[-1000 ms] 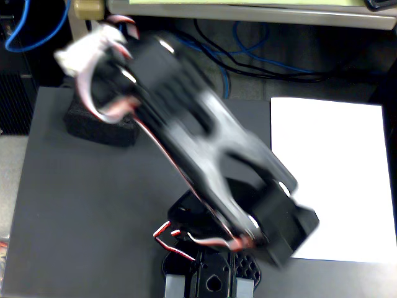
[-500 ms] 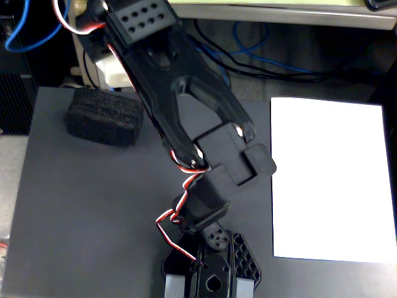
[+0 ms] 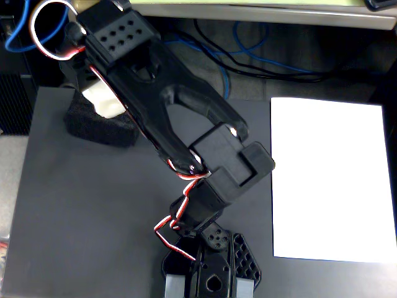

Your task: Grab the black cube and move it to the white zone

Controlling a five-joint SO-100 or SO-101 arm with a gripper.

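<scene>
Black cube (image 3: 102, 127) sits on the desk (image 3: 93, 211), well left of the white zone (image 3: 332, 180); pincer (image 3: 102, 102) over it, grip unclear.

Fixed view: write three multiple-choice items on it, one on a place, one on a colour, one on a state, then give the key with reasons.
1. Where does the black cube lie in the fixed view?
A. upper left of the tabletop
B. on the white sheet
C. lower right corner

2. What colour is the zone at the right?
A. yellow
B. white
C. red

3. What lies on the white zone?
A. the cube
B. the arm's base
C. nothing

Key: 1 A, the foam block sits at the grey tabletop's upper left, under the arm's far end. 2 B, the sheet is plain white. 3 C, its surface is bare; the cube lies far across the table from it.
</scene>
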